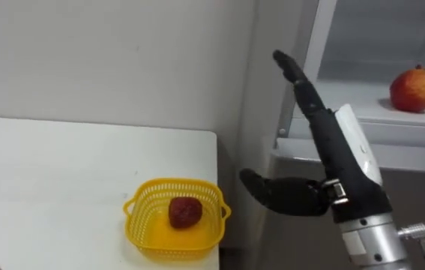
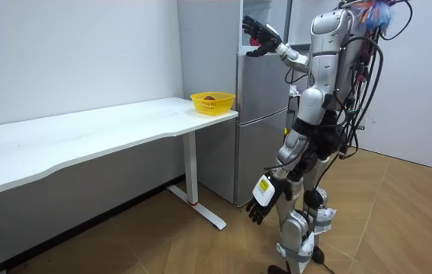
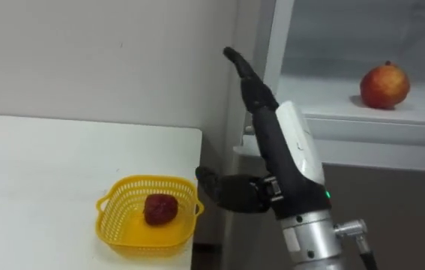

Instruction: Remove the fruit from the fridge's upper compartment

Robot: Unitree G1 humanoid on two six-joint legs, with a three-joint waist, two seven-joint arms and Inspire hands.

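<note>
A red round fruit (image 1: 415,89) (image 3: 384,85) sits on the white shelf (image 1: 362,112) of the open upper fridge compartment. My right hand (image 1: 333,146) (image 3: 278,142) is raised in front of the compartment's left edge. It is open, with fingers straight and pointing up and back and the thumb spread out to the left. It is left of the fruit and apart from it, holding nothing. In the room view I stand facing the grey fridge (image 2: 261,106) with the right hand (image 2: 257,34) up at its top. My left hand (image 2: 261,204) hangs open by my thigh.
A yellow basket (image 1: 152,229) (image 2: 212,101) with a dark red fruit (image 1: 185,212) in it stands at the near right corner of the white table (image 1: 62,180), close to the fridge's side. A pale wall lies behind the table.
</note>
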